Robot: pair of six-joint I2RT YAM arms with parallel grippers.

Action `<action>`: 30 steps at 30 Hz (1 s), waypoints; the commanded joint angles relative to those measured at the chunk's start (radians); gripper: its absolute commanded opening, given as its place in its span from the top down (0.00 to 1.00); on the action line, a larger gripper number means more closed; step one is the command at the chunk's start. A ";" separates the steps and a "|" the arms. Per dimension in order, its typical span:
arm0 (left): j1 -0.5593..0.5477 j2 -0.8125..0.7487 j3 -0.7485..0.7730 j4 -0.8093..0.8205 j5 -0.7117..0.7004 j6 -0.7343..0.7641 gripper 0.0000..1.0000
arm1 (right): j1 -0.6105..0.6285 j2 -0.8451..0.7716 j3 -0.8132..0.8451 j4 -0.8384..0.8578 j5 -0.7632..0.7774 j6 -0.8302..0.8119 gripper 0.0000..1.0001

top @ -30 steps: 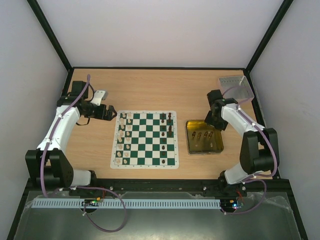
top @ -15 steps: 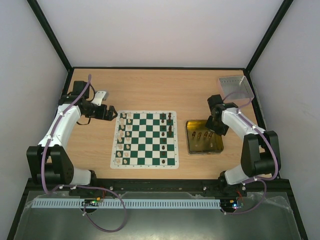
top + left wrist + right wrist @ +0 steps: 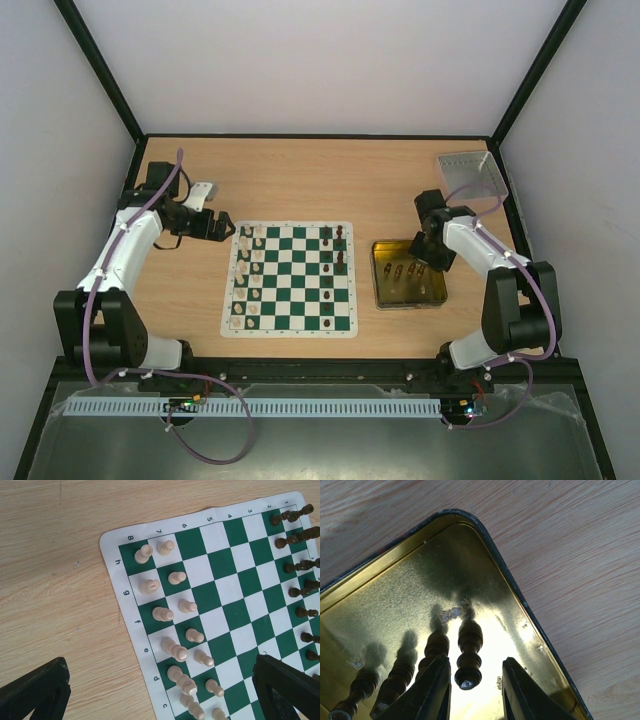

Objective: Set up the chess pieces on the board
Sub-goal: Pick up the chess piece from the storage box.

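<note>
Since the leftover dark chess pieces [image 3: 436, 650] sit in the gold tin [image 3: 395, 580], the right gripper [image 3: 476, 680] straddles one, jaws slightly apart around it; the left gripper [image 3: 160, 687] hangs wide apart beside the board [image 3: 235, 595].

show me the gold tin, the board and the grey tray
gold tin [image 3: 410, 294]: top view, bare floor near front rim
board [image 3: 290, 280]: top view, bare middle squares
grey tray [image 3: 468, 172]: top view, flat middle

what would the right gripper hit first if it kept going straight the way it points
Most likely the dark chess piece lying in the gold tin, between the open jaws of the right gripper; behind it the tin's floor. Depth is unclear.
</note>
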 commanded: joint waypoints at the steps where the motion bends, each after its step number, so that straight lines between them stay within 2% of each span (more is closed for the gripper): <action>1: 0.000 0.009 0.007 -0.003 0.012 -0.007 0.01 | -0.004 0.007 -0.019 0.007 -0.009 -0.006 0.73; 5: 0.000 0.009 0.006 -0.003 0.012 -0.006 0.01 | -0.005 0.010 -0.038 0.017 -0.013 -0.009 0.75; 13: 0.000 0.005 0.003 -0.001 0.011 -0.006 0.01 | -0.006 0.014 -0.043 0.028 -0.003 -0.004 0.93; 24: 0.000 -0.003 -0.002 0.001 0.012 -0.008 0.01 | -0.004 -0.057 0.015 -0.038 0.112 -0.009 0.96; 30: 0.000 -0.002 0.000 0.000 0.012 -0.008 0.01 | 0.010 -0.087 -0.008 -0.041 0.112 -0.013 0.97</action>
